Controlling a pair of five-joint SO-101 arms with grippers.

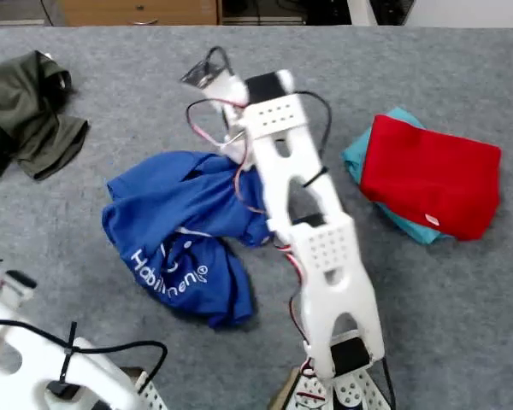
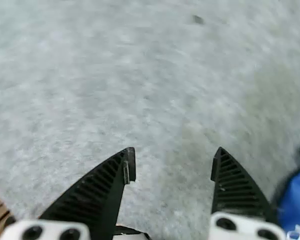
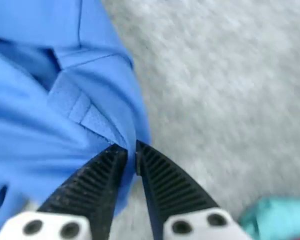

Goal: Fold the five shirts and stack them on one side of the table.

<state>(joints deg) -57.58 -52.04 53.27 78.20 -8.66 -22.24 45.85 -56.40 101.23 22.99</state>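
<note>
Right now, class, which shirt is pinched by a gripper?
The blue shirt: the right gripper is shut on its edge. The red shirt lies folded on the teal shirt, and the green shirt lies crumpled, apart.

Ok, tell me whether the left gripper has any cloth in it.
No: the left gripper stands open over bare grey table, nothing between its fingers; the blue shirt lies beside it.
</note>
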